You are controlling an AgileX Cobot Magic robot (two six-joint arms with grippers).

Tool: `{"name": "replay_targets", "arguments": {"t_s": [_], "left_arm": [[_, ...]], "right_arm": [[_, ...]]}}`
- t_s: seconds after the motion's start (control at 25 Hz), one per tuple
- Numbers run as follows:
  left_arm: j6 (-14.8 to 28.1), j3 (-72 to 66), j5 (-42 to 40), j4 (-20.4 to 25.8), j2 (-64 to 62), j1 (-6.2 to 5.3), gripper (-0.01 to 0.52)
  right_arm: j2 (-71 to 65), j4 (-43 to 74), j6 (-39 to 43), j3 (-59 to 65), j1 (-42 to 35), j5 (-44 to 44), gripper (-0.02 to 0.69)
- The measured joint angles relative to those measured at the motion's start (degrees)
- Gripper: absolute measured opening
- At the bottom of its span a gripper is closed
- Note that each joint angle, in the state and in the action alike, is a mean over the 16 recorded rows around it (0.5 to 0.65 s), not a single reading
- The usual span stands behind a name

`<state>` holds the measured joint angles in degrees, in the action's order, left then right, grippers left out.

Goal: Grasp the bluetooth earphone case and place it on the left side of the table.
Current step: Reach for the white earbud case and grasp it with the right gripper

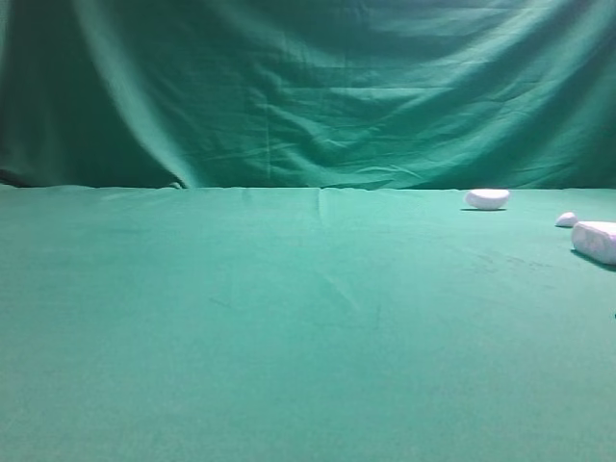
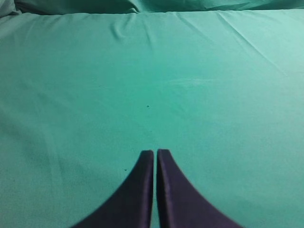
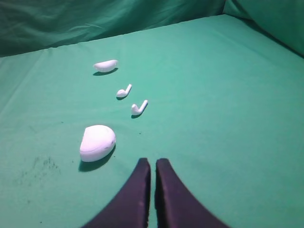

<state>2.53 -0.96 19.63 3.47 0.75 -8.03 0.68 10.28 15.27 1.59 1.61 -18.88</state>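
The smooth white oblong earphone case [image 3: 97, 142] lies on the green-cloth desk [image 1: 289, 327], at eleven o'clock from the right hand [image 3: 152, 164]. Both the right hand and the left hand [image 2: 155, 154] are pressed together, holding nothing.

The left gripper [image 2: 155, 152] and the right gripper [image 3: 152, 160] each have two smooth, dark purple-black jaws that curve to thin tips.

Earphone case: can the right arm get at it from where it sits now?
Probably yes. In the right wrist view the earphone case lies just ahead-left of the shut right gripper, with bare table between them; the two earbuds lie farther back. The jaws must open first.
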Motion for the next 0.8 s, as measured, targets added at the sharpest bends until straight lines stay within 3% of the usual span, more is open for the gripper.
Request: {"name": "replay_targets", "arguments": {"t_s": [0.48,0.64,0.8], "left_arm": [[0.00,0.00,0.00,0.00,0.00,0.00,0.000],[0.00,0.00,0.00,0.00,0.00,0.00,0.000],[0.00,0.00,0.00,0.00,0.00,0.00,0.000]], "right_arm": [[-1.79,-2.11,2.93,-2.67,0.00,17.88,0.000],[-7.11,-2.48,2.92,-8.75,0.00,14.52,0.000],[-15.63,-2.44,2.21,-16.77,0.00,5.02,0.000]]}}
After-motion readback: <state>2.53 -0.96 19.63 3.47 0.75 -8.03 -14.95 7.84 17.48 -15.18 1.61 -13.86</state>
